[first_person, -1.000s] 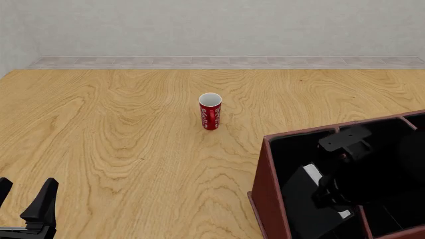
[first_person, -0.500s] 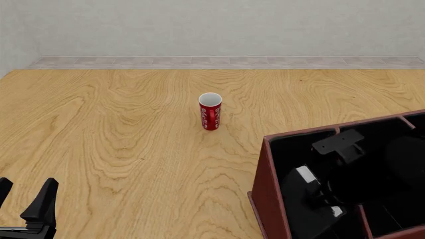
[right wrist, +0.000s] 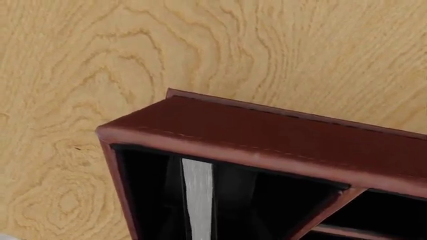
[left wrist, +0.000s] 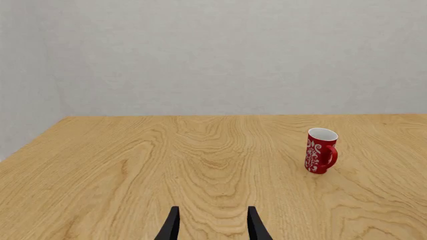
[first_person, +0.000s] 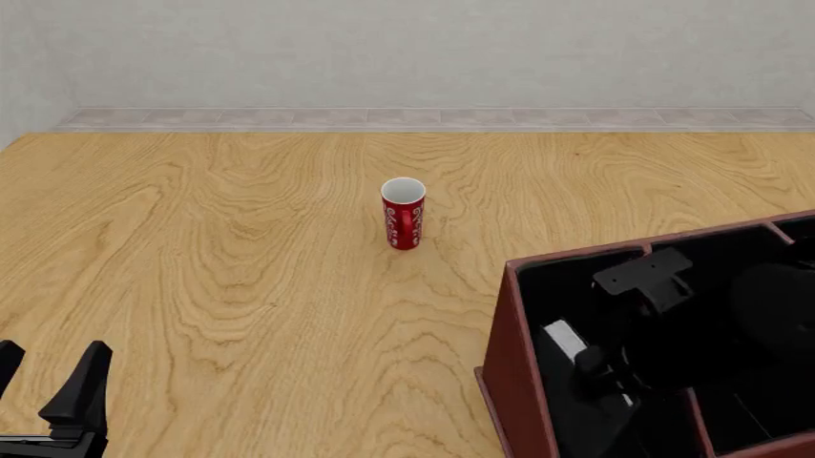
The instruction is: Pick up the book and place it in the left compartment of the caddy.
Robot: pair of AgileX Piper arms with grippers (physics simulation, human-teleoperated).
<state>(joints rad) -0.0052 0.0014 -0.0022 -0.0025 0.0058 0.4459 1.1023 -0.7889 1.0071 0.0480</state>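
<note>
The book (first_person: pixel 562 338) stands tilted inside the caddy's left compartment (first_person: pixel 558 291), its white page edge showing. The caddy (first_person: pixel 513 367) is a reddish-brown box at the front right. My right gripper (first_person: pixel 590 364) reaches down into that compartment and is shut on the book; its black fingers blend with the black covers and lining. In the right wrist view the book's white edge (right wrist: pixel 197 197) runs between dark covers just inside the caddy's outer wall (right wrist: pixel 267 145). My left gripper (first_person: pixel 45 380) is open and empty at the front left, and its fingertips (left wrist: pixel 172 227) show above bare table.
A red cup (first_person: pixel 403 214) with white patterns stands upright mid-table, beyond and left of the caddy; it also shows in the left wrist view (left wrist: pixel 321 150). Thin partition walls (first_person: pixel 694 420) split the caddy's right part. The back wall runs along the table's far edge.
The right arm and the book have shifted left inside the compartment, toward the caddy's outer left wall. The left arm and the cup have not moved.
</note>
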